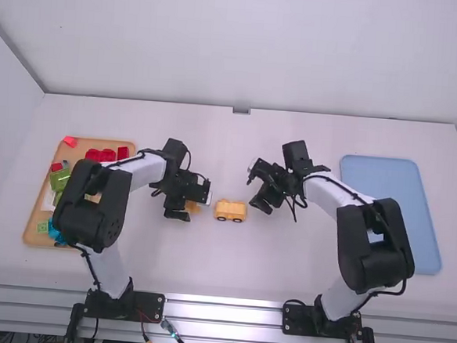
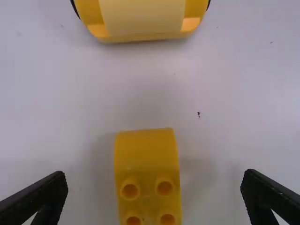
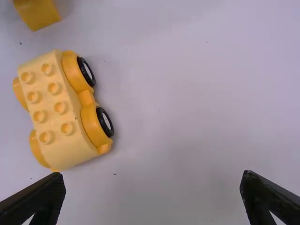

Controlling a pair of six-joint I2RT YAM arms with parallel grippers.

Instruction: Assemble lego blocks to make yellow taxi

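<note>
Yellow taxi in the making on the white table [image 1: 229, 277]. Left arm [image 1: 92, 209] and right arm [image 1: 380, 249] both leaning inward: close in together, risk a collision. Well off to the left, a wooden tray [image 1: 35, 219] of bricks, likely no bother. Left gripper [image 2: 156, 187] spread wide, nothing held, fingers either side of the loose block, no contact. Right gripper [image 3: 153, 187] wide as well, empty, near the wheeled base [image 3: 63, 112]. Trouble spot! Base upright on its wheels, unheld: one careless brush, perhaps a roll or a twist. Now the loose yellow block [image 2: 147, 168], apart from the base: squeeze off-centre, probably skew it. Finally, the tiny base studs [image 3: 60, 108]: miss the row, press down crooked, likely end up with a gap or a tipped base.
</note>
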